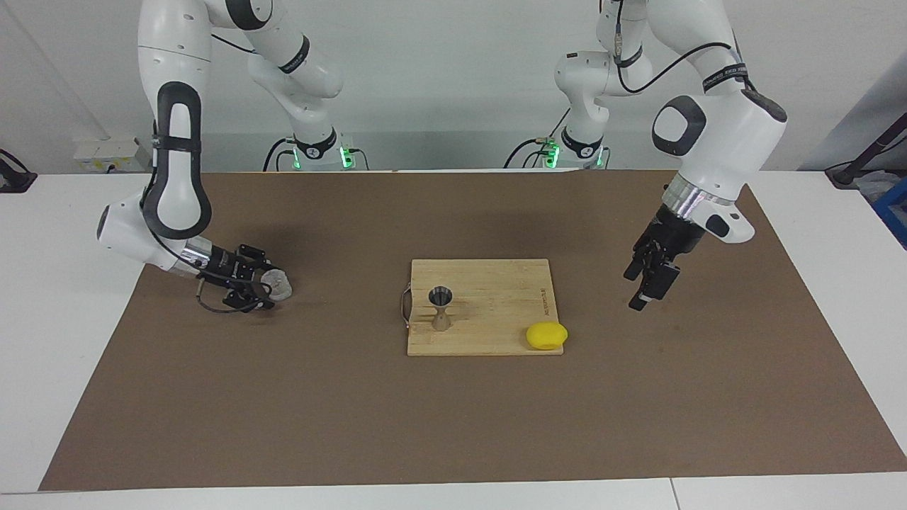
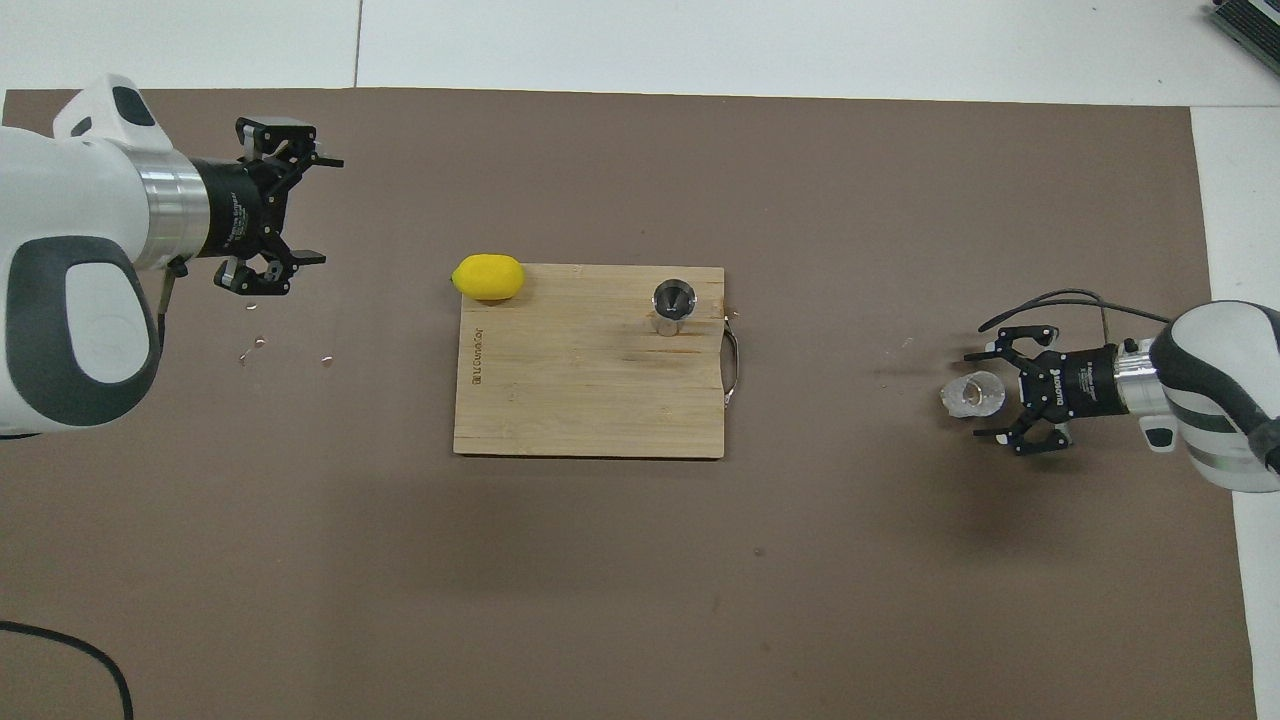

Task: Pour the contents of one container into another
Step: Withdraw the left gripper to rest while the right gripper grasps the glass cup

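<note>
The clear cup (image 1: 280, 285) (image 2: 972, 395) stands on the brown mat toward the right arm's end of the table. My right gripper (image 1: 268, 287) (image 2: 977, 396) is low at the mat and open, its fingertips reaching along both sides of the cup with small gaps. The steel jigger (image 1: 441, 309) (image 2: 670, 305) stands upright on the wooden board (image 1: 496, 283) (image 2: 580, 400), near the board's handle end. My left gripper (image 1: 633, 292) (image 2: 327, 210) hangs open and empty over bare mat, off the board toward the left arm's end.
A yellow lemon (image 1: 545, 335) (image 2: 488, 277) lies at the board's corner, farther from the robots than the jigger and toward the left arm's end. The brown mat (image 1: 453, 425) covers most of the white table. A few small specks (image 2: 260, 343) lie under the left gripper.
</note>
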